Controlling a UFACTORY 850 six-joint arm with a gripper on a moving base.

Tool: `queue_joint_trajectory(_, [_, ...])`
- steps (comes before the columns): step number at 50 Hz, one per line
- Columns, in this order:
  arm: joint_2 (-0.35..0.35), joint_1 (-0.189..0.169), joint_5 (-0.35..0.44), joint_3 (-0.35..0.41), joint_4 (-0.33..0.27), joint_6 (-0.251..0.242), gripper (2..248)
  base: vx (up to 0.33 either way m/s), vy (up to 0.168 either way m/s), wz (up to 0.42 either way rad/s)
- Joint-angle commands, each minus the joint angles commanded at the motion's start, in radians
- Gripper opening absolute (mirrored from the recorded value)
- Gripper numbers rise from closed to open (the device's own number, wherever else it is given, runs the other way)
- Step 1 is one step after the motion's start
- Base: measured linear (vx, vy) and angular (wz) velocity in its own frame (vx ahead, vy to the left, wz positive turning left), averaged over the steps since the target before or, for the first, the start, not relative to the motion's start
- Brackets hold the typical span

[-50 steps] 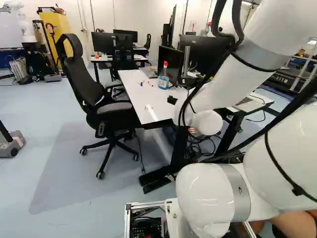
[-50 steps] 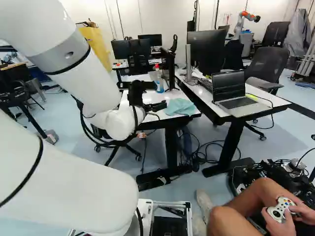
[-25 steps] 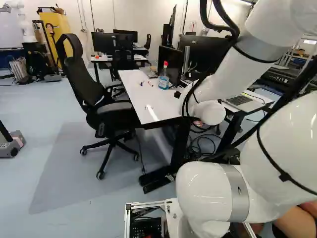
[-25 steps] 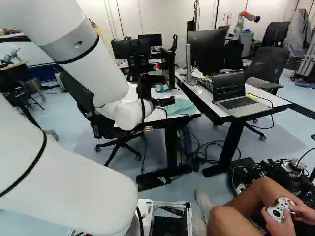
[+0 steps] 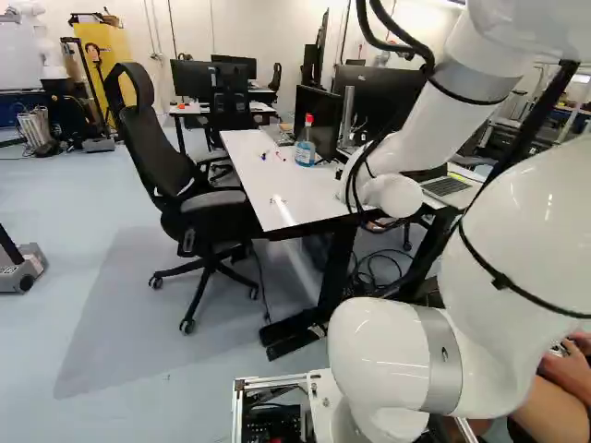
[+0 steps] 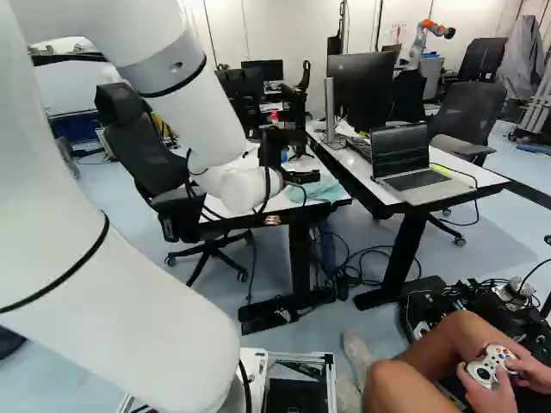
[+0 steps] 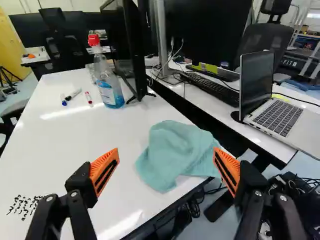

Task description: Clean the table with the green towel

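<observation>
In the right base view my gripper (image 6: 297, 177) hangs over the near end of the white table (image 6: 280, 203). The wrist view shows the gripper (image 7: 166, 167) open, its orange-padded fingers wide apart with nothing gripped. The crumpled green towel (image 7: 175, 152) lies on the table (image 7: 65, 132) ahead of the gripper, between the lines of its two fingers, close to the table's edge. Small black marks (image 7: 24, 206) are on the tabletop beside one finger. In the right base view the towel (image 6: 317, 188) shows partly behind the gripper.
A spray bottle with blue liquid (image 7: 109, 82), several markers (image 7: 74, 94) and a monitor (image 7: 131, 45) stand or lie farther along the table. The neighbouring desk bears a laptop (image 7: 280, 112) and keyboard (image 7: 210, 88). A black office chair (image 5: 199, 185) stands beside the table. Another robot (image 6: 426, 39) is far off.
The arm has swung rightward in the right base view, bringing the gripper closer to the towel. The base and the towel have not moved.
</observation>
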Motion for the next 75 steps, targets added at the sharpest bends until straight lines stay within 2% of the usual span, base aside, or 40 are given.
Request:
queue_joint_trajectory(19, [-0.094,-0.041,-0.047,-0.092,0.000,0.000,247,0.000,0.000,0.000])
queue_joint_trajectory(39, [-0.195,-0.068,-0.109,-0.197,0.000,0.000,247,0.000,0.000,0.000])
queue_joint_trajectory(75, [-0.338,-0.078,-0.217,-0.356,0.000,0.000,247,0.000,0.000,0.000])
